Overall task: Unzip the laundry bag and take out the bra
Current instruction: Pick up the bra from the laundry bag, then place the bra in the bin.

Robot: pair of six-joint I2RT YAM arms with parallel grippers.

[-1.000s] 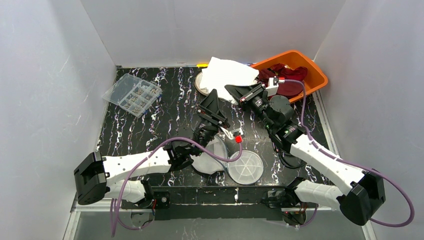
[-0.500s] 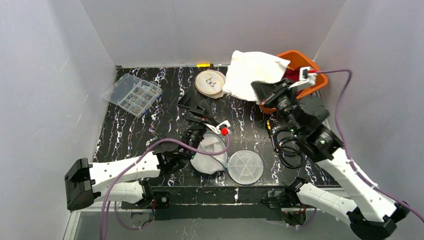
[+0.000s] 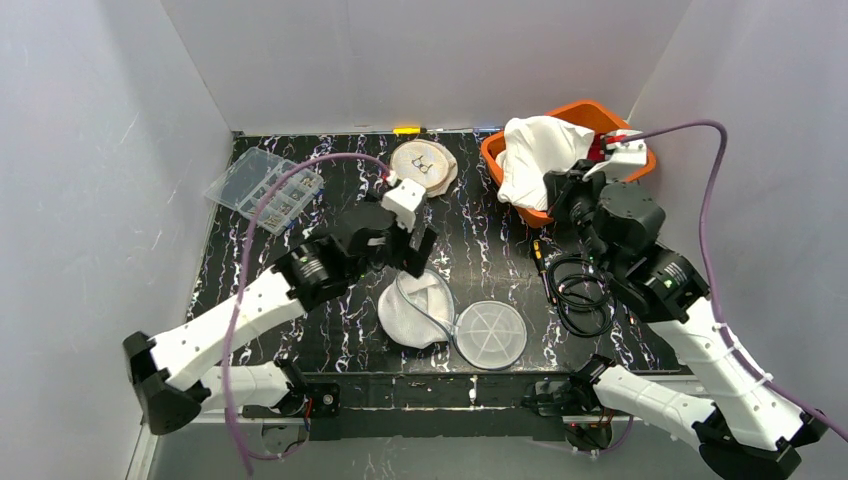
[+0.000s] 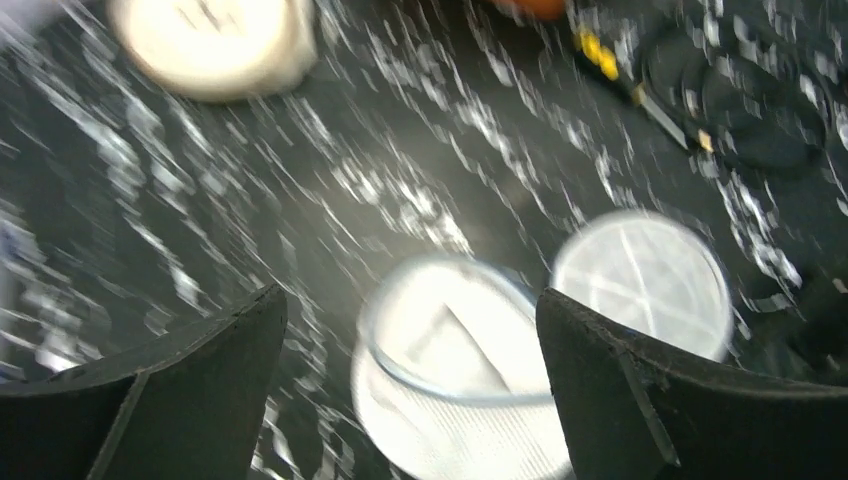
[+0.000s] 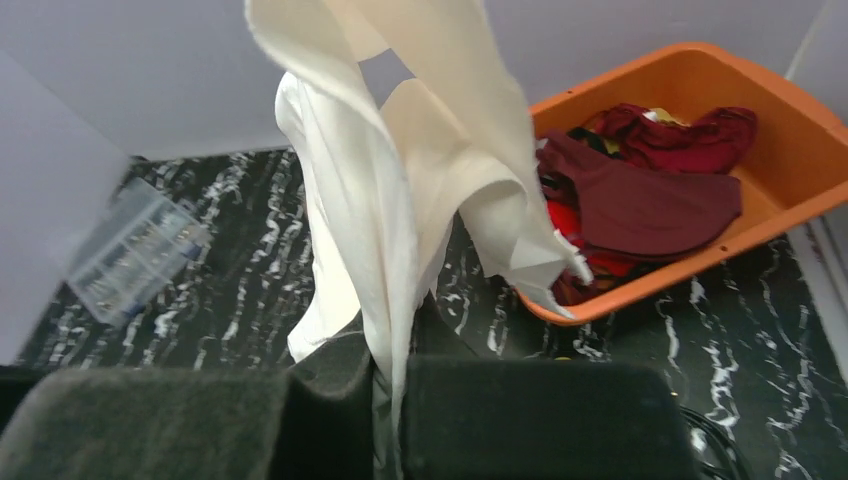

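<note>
**Inventory, L to R. Tabletop (image 3: 330, 170), black marbled.**

1. Parts box (image 3: 263, 186): clear, compartmented, far L. Not part of the task.
2. L end effector (image 3: 410, 252): fingers wide apart, nothing between them. Hangs above item 4, not touching.
3. Embroidery hoop: beige, round, at far edge of tabletop near centre. Lies bare, well apart from the bag and from the R arm.
4. Mesh pouch (image 3: 415, 312): white, hoop rim, near edge. Wrist view blurred, contents n/k.
5. Mesh disc (image 3: 490, 334): round, just beside item 4.
6. Cable coil (image 3: 575, 296): black, R of centre.
7. Laundry bag (image 3: 535, 155): white cloth, limp, hanging over the bin's near rim. Zip not visible, can't tell open or not.
8. R end effector (image 5: 388, 400): fingers together, clamped on a fold of item 7.
9. Bin (image 5: 790, 150): orange, far R corner, holds maroon clothes (image 5: 640, 200).

**Status (est.):** white cloth still held at the bin, so the main job appears not yet done. Left, prob.: let go of the bag and pull the arms back.
</note>
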